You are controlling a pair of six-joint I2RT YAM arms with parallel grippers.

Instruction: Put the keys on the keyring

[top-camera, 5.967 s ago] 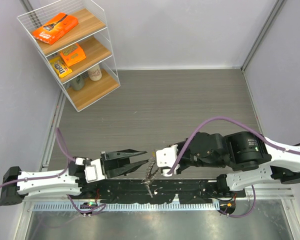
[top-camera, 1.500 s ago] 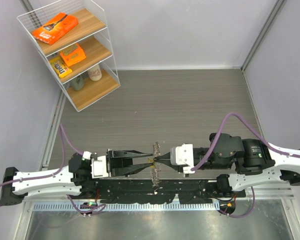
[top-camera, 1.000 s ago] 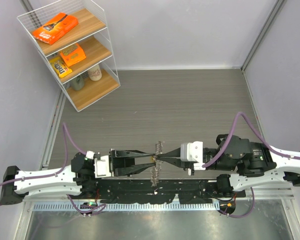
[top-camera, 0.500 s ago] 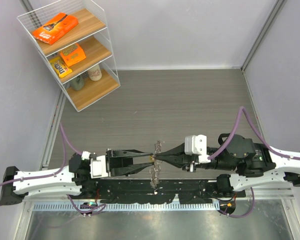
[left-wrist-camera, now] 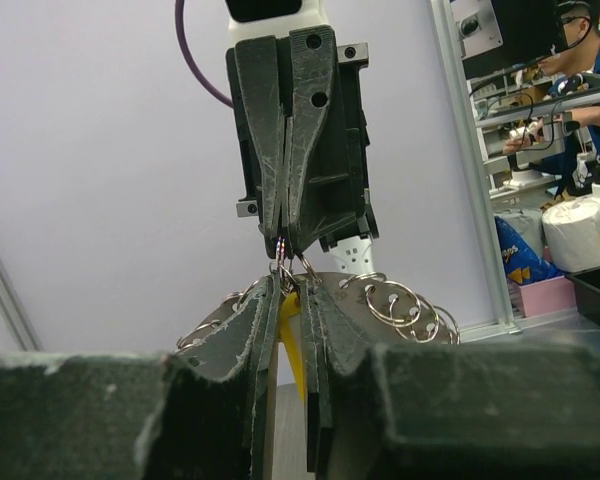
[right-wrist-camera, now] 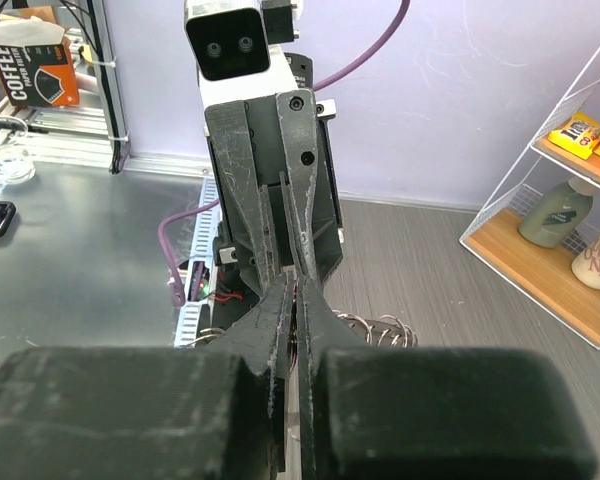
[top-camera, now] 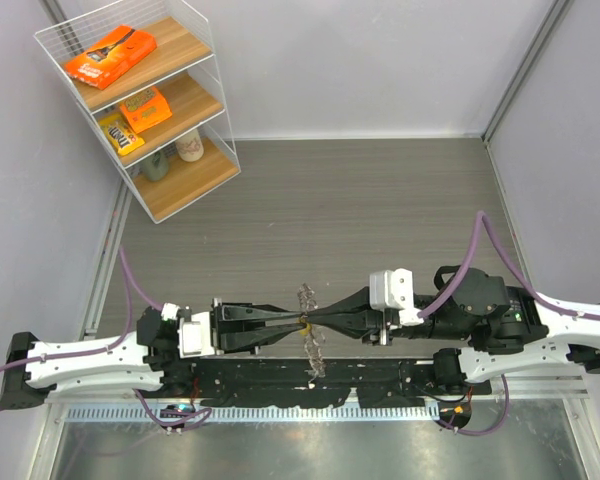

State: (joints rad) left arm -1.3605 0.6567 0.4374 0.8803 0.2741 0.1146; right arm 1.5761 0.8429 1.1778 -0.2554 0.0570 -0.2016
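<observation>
**A:** Grey wood-look table (top-camera: 340, 200), pale walls, snack shelf (top-camera: 145, 110) far left, not relevant. Where's the action?

**B:** Near edge, in mid-air, arms nose to nose. Left gripper (top-camera: 297, 321) has its jaws nearly together. The brass key (left-wrist-camera: 291, 340) looks pinched in the gap, only a yellow sliver showing.

**A:** Keyring?

**B:** Keyring (top-camera: 309, 345) hangs between the two tips, off the table. It's a stiff metal plate, with loops above and below the pinch point. Right gripper (top-camera: 314, 321) has its jaws together, clamped on one wire loop. The left wrist view shows that plainly.

**A:** Second key?

**B:** The silvery one? Can't find it in any view.

**A:** Step?

**B:** My read is threading the brass key onto the ring. The key sits right at the held loop. Touching or just short, I can't tell.

**A:** How to do it well?

**B:**
- **Right arm:** should freeze, so the loop doesn't swing.
- **Left arm:** needs the key's hole, not its blade, lined up on the wire end. Then a small slow push along the wire, with a slight roll to follow the coil.
- **Grip:** firm, but off the hole. The fingers hide the hole now, so alignment can't be checked.

**A:** Risks?

**B:**
- **Key:** thin and smooth, so it could slip or pivot in the pinch.
- **Ring:** could twist in the right grip.
- **Dangling pieces:** could snag the left fingers.
- **Push:** too hard and it may just shove the whole ring aside.
</observation>
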